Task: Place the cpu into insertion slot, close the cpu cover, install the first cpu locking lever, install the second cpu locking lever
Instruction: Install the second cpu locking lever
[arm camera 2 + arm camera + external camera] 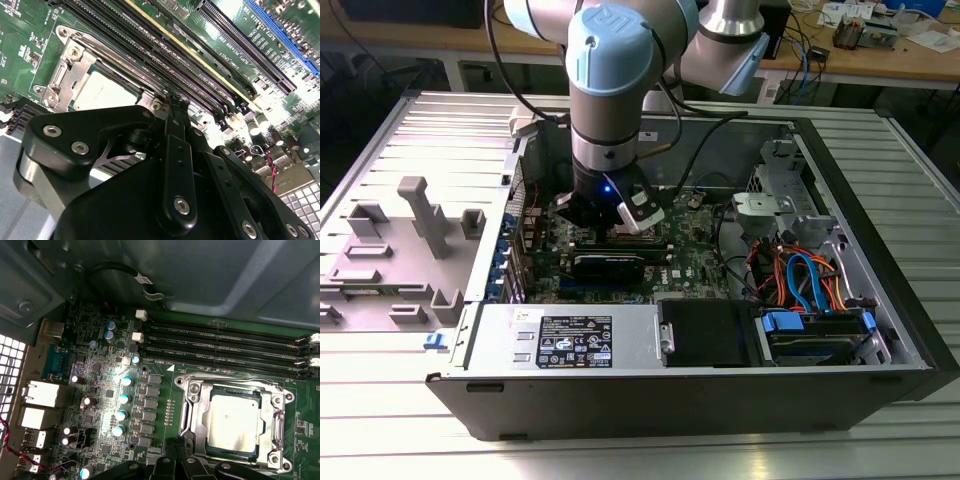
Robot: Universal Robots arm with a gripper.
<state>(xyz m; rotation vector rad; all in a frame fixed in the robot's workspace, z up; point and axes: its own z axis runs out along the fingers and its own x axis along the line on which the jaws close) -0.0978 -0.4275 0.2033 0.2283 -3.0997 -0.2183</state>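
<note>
Your arm reaches down into the open computer case [880, 330], which lies on its side on the slatted metal counter [380, 420]. The end effector [612, 222] hangs low over the green motherboard [695, 255], just beside the processor socket.

In both wrist views the cpu [233, 421] already lies flat in the insertion slot [212, 447], its dull silver top facing up. The cpu cover [231, 385] is down around the chip, the metal frame lying along its edges with the top showing through the central window. In the second wrist view the chip [102, 92] and frame [67, 67] appear just past the black end effector body [150, 200].

The end effector's fingers are shut together, and nothing is visibly held. Its tip [175, 452] sits close to the socket's edge; whether it touches the frame cannot be made out.

The long black memory slots [225, 342] run alongside the socket. In the exterior view, a silver power supply [570, 340] sits along the case's near wall, with blue and orange cables [805, 280] bundled toward the exterior view's right.
</note>
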